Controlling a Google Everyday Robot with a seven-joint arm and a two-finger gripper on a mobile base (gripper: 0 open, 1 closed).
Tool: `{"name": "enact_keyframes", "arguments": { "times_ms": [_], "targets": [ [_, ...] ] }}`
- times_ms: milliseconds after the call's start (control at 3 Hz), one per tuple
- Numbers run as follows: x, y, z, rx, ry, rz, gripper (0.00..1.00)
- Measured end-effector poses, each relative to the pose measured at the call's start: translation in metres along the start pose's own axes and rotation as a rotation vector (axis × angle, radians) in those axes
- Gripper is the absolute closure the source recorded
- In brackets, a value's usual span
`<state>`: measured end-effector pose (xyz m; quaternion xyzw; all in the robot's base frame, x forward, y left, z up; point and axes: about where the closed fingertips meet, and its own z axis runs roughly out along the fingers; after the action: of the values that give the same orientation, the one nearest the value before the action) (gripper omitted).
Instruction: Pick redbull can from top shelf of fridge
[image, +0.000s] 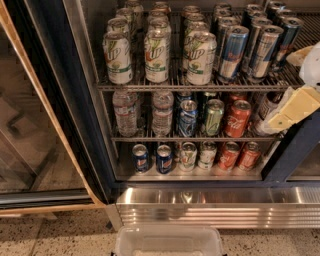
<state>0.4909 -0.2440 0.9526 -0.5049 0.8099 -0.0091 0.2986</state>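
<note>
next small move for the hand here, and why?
Probably lift the white-and-yellow hand and ease it left toward the nearest tall slim blue-and-silver can. The hand sits at the right edge of the dark-framed fridge, mostly lower than those slim cans. They stand on the right of the grey wire top rack, beside wider white-green cans.

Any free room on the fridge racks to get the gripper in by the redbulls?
Top shelf is crowded: 7UP cans left, redbull cans right, rows close-set. Barest patch: top rack's right end, right of the redbull cans. Gripper is at the right edge, by the middle rack.
</note>
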Motion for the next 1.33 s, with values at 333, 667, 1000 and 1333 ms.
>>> {"name": "enact_keyframes", "arguments": {
  "times_ms": [333, 667, 1000, 1333],
  "targets": [
    [0.011, -0.022, 0.016, 0.085, -0.104, 0.095, 0.00],
    [0.018, -0.047, 0.023, 0.178, -0.186, 0.157, 0.00],
    [0.014, -0.059, 0.019, 0.223, -0.206, 0.160, 0.00],
    [0.014, -0.059, 0.019, 0.223, -0.206, 0.160, 0.00]
  ]
}}
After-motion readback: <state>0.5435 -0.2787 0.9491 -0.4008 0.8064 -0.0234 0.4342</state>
